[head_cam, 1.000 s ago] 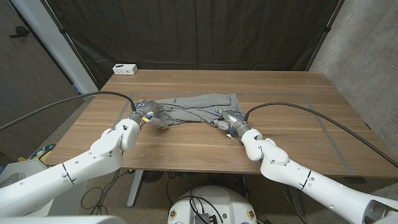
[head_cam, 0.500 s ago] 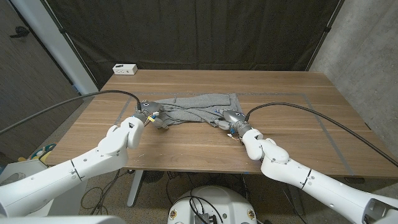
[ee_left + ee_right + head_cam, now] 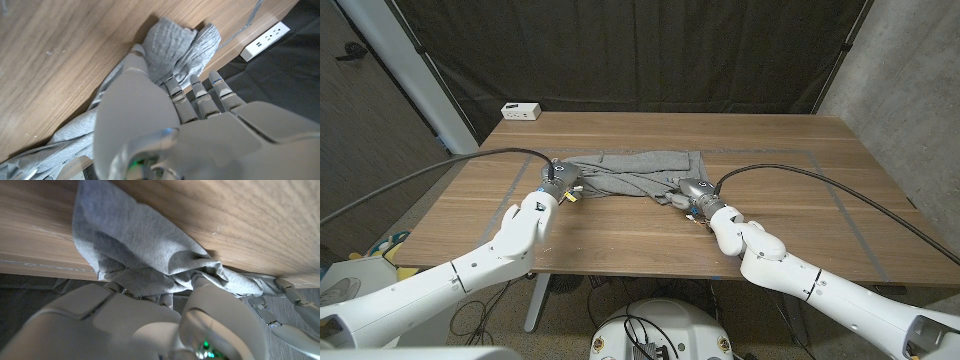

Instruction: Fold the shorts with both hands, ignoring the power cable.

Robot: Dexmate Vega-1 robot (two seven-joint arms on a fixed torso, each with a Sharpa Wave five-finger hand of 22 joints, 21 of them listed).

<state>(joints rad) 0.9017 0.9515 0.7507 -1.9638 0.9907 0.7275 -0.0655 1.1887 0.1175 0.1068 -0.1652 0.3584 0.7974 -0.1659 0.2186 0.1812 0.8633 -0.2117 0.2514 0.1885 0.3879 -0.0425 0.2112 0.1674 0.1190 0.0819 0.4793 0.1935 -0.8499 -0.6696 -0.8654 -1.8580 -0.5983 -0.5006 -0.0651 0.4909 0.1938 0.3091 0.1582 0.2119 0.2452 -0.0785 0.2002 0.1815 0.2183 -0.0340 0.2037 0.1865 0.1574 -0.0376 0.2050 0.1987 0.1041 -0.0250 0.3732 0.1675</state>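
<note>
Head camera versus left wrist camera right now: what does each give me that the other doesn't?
Only the head view: the right hand gripping the shorts' near edge, the black cables and the table's full top. Only the left wrist view: the left hand's fingers curled into gray cloth. Both share the shorts, the left hand and the white power strip.
</note>
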